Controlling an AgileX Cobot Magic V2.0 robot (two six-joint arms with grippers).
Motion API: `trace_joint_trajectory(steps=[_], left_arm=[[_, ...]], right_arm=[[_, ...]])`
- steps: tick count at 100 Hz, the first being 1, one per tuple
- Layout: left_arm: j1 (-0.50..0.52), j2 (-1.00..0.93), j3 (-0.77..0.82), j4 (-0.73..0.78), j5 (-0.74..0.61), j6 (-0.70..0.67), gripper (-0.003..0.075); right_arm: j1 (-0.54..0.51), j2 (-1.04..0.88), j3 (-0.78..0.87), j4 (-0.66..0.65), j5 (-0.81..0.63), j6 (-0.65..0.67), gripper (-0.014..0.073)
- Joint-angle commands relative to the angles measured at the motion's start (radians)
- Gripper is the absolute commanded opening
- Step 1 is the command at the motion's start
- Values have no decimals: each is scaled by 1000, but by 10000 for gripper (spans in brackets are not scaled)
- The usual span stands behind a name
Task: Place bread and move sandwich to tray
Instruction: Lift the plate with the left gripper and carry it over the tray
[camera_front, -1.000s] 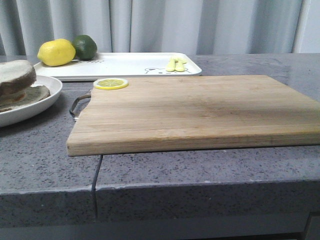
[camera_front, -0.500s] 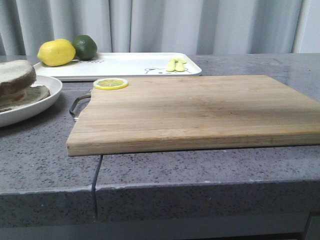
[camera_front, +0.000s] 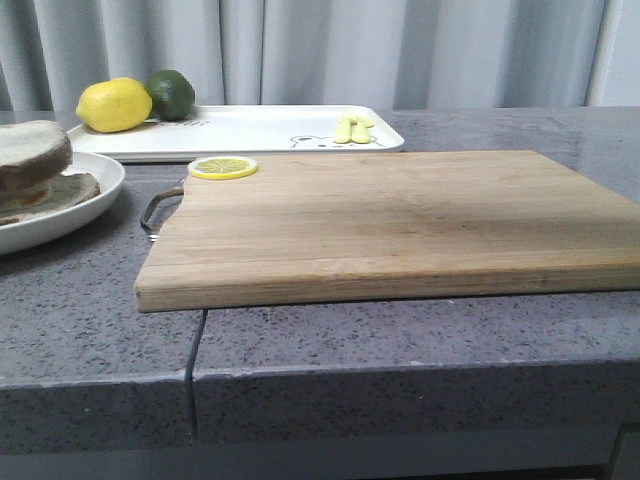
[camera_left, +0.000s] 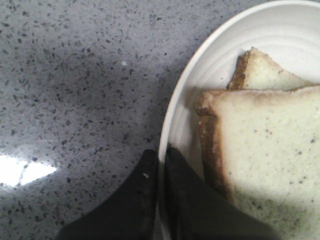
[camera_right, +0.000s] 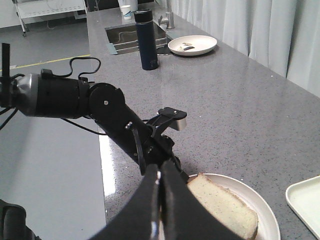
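Note:
The sandwich's round white plate (camera_front: 100, 195) sits at the table's left edge. The bread (camera_front: 30, 150) lies on top of a lower slice on it, and the egg is hidden. In the left wrist view my left gripper (camera_left: 161, 162) is shut on the plate's rim (camera_left: 200, 65), one finger inside and one outside, beside the bread (camera_left: 270, 145). My right gripper (camera_right: 160, 172) is shut and held above the counter, over the left arm (camera_right: 100, 105) and the plate (camera_right: 265, 210). The white tray (camera_front: 250, 125) lies at the back.
A wooden cutting board (camera_front: 400, 215) with a lemon slice (camera_front: 222, 167) fills the middle of the table. A lemon (camera_front: 112, 104), an avocado (camera_front: 170, 92) and a small yellow item (camera_front: 352, 128) are on the tray. A dark bottle (camera_right: 148, 40), a sink and another plate (camera_right: 192, 45) stand far along the counter.
Almost nothing: the front view has shifted a hair to the right, and the plate and bread stay in place.

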Motion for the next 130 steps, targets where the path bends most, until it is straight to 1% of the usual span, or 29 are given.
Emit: trace_joint_trajectory(steps=[1, 6, 16, 36, 45, 54, 61, 74, 86, 106, 119, 130], left_arm=[[23, -21, -81, -74, 32, 5, -20], [34, -23, -116, -113, 53, 13, -20], [45, -23, -187, -223, 75, 74, -20], [45, -10, -275, -398, 71, 117, -20], [20, 28, -319, -454, 58, 137, -20], [-40, 92, -382, -459, 18, 137, -20], [-93, 149, -436, -459, -5, 137, -20], [-177, 268, -557, -457, -22, 137, -20], [-227, 390, -694, -461, -24, 137, -20], [-269, 597, -944, -461, 2, 133, -20], [-269, 711, -1081, -461, 28, 102, -20], [-269, 777, -1144, -462, 39, 94, -20]], right_arm=[[-5, -63, -31, 27, -14, -9, -67], [-5, -75, -31, 3, -21, -9, -67], [-5, -102, -31, -49, -28, -9, -67], [-5, -152, -29, -99, -21, -9, -67], [-5, -176, -29, -128, -9, -9, -67], [-5, -205, -22, -157, 8, -9, -67], [-5, -240, 13, -157, -13, -9, -62], [-5, -331, 138, -157, -114, -11, -60], [-5, -445, 284, -158, -229, -18, -60], [-5, -653, 499, -158, -384, -18, -60], [-5, -767, 562, -158, -427, -18, -60], [-5, -835, 573, -158, -436, -18, -60]])
